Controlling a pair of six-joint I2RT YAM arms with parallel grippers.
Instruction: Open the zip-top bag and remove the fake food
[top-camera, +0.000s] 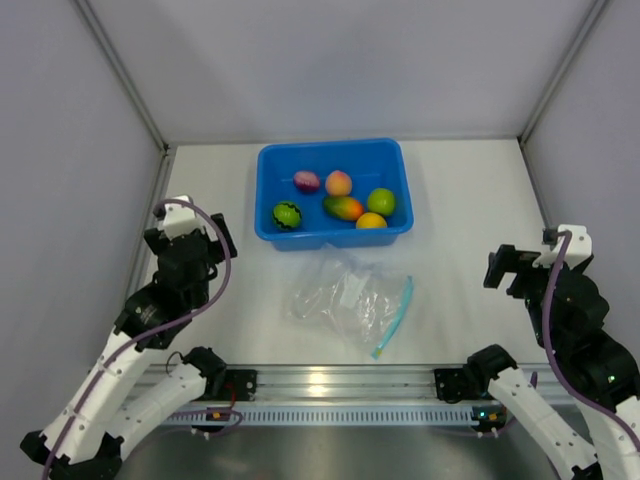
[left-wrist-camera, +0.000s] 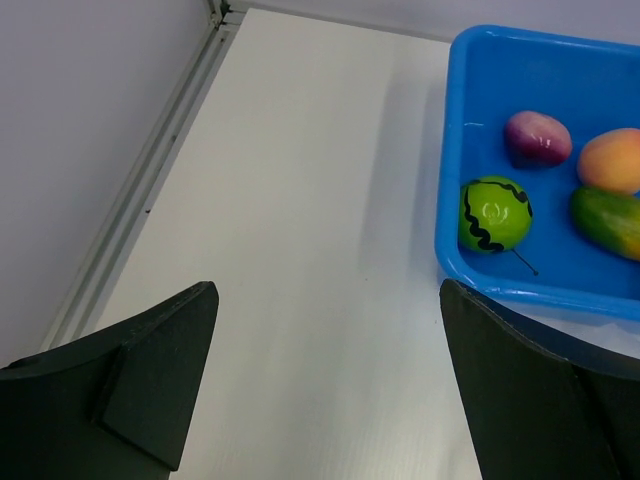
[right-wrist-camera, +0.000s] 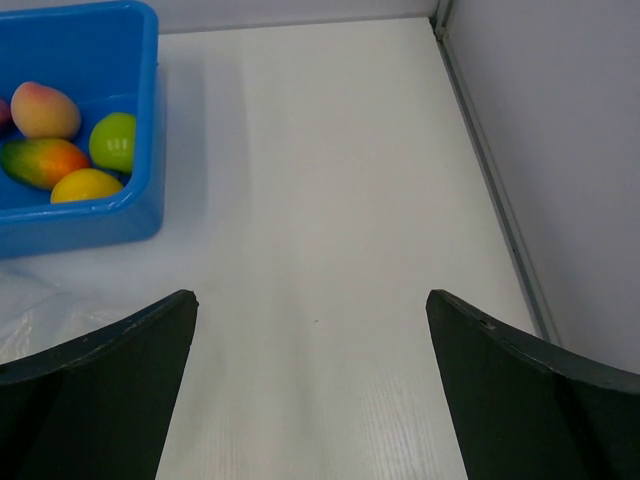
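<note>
The zip-top bag (top-camera: 345, 300) lies flat and crumpled on the white table in front of the tub, its teal zipper strip (top-camera: 395, 318) at its right edge. I see no fruit in it. The fake food lies in the blue tub (top-camera: 330, 147): purple-pink (top-camera: 306, 181), peach (top-camera: 339, 183), striped green (top-camera: 287, 215), red-yellow (top-camera: 343, 208), lime green (top-camera: 381, 202) and yellow (top-camera: 371, 221). My left gripper (left-wrist-camera: 328, 290) is open and empty above bare table, left of the tub. My right gripper (right-wrist-camera: 311, 295) is open and empty above bare table, right of the tub.
Grey walls close the table at the left, back and right. A metal rail (top-camera: 330, 385) runs along the near edge between the arm bases. A corner of the bag (right-wrist-camera: 30, 300) shows at the left edge of the right wrist view.
</note>
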